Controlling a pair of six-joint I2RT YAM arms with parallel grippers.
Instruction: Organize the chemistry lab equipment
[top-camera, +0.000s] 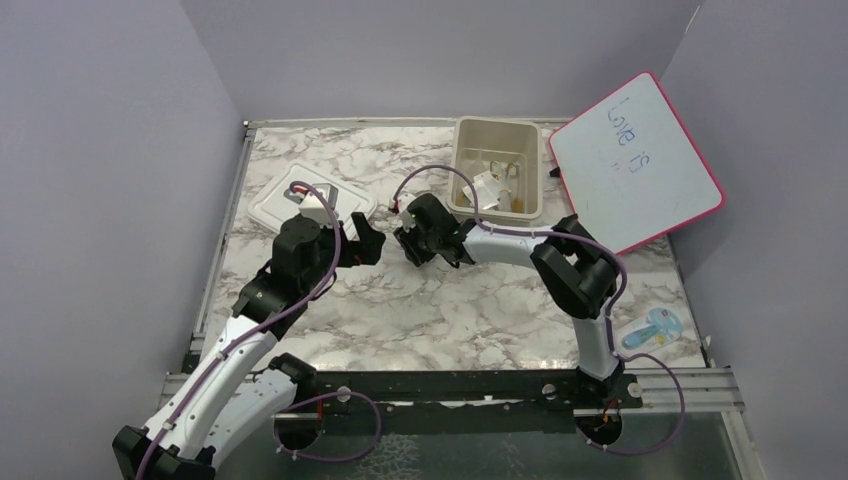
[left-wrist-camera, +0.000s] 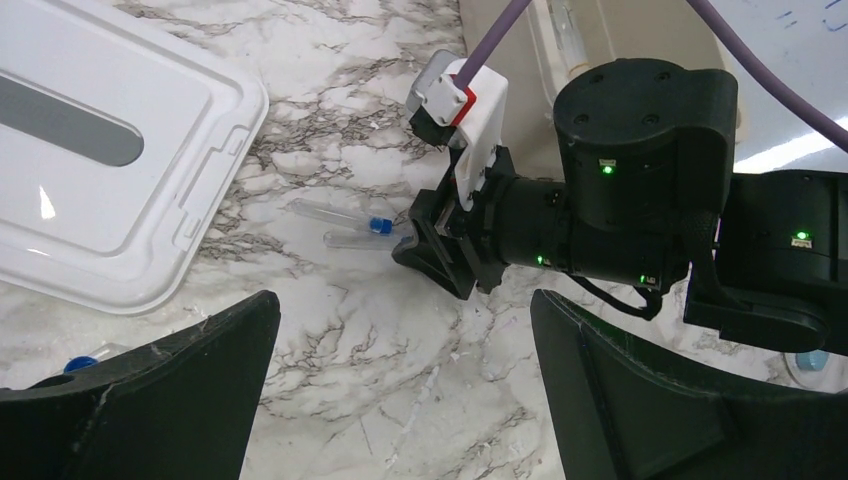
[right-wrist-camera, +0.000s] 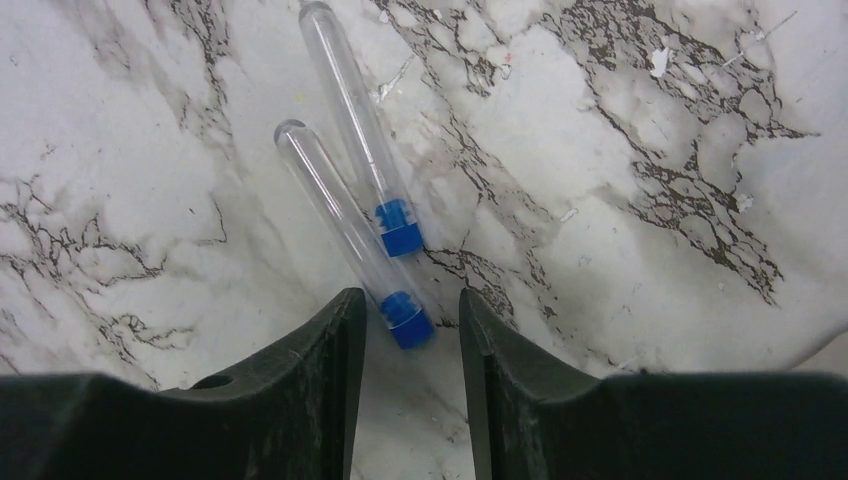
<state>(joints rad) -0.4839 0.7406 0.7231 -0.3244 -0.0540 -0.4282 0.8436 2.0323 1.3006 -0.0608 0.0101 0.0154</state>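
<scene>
Two thin blue-capped clear tubes, flat on the marble counter (top-camera: 450, 310), just right of the white lid (top-camera: 270, 205). They lie side by side and almost touch: nearer tube (right-wrist-camera: 340, 215), farther tube (right-wrist-camera: 355, 120). Both caps point toward the right arm (top-camera: 560, 265).

Right jaws: down at the counter, part open. One finger stands on each side of the nearer tube's cap with a slim gap on both sides; nothing gripped.

Left jaws: on the left arm (top-camera: 300, 255), spread wide and empty, well above the counter, facing the right jaws at close quarters.

Beige tub (top-camera: 470, 140): at the far edge of the counter, holding clear plastic packets (top-camera: 490, 185).

Pink-framed whiteboard (top-camera: 640, 170): tilted, just right of the tub.

One pale blue item (top-camera: 655, 328): near the right arm's base, too small to identify.
</scene>
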